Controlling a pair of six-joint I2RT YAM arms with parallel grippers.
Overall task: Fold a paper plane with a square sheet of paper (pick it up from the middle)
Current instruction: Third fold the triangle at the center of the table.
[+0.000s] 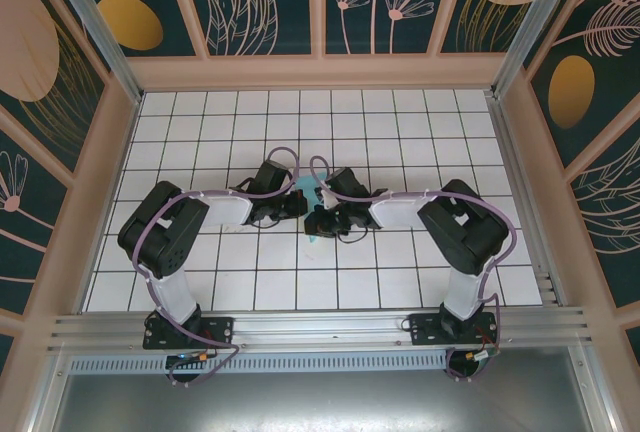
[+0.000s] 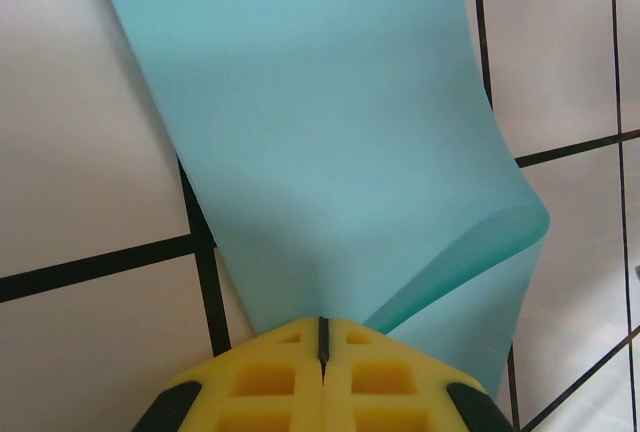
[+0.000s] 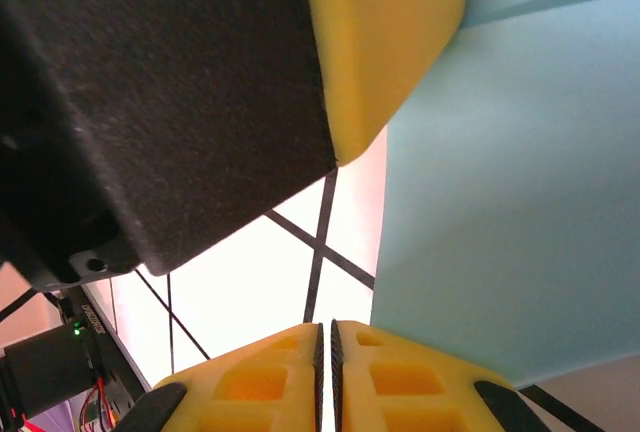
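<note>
left gripper (image 2: pixel 323 337) jaws pressed together, pinching thin light-blue square paper sheet (image 2: pixel 330 132) — long axis straight ahead off its tips | right gripper (image 3: pixel 325 344) slightly open, sheet just up-right of it — both equally near

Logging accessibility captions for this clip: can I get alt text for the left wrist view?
The left gripper, yellow-tipped and shut, pinches a light-blue paper sheet that curls over at the right. Below lies a white table with black grid lines.
</note>
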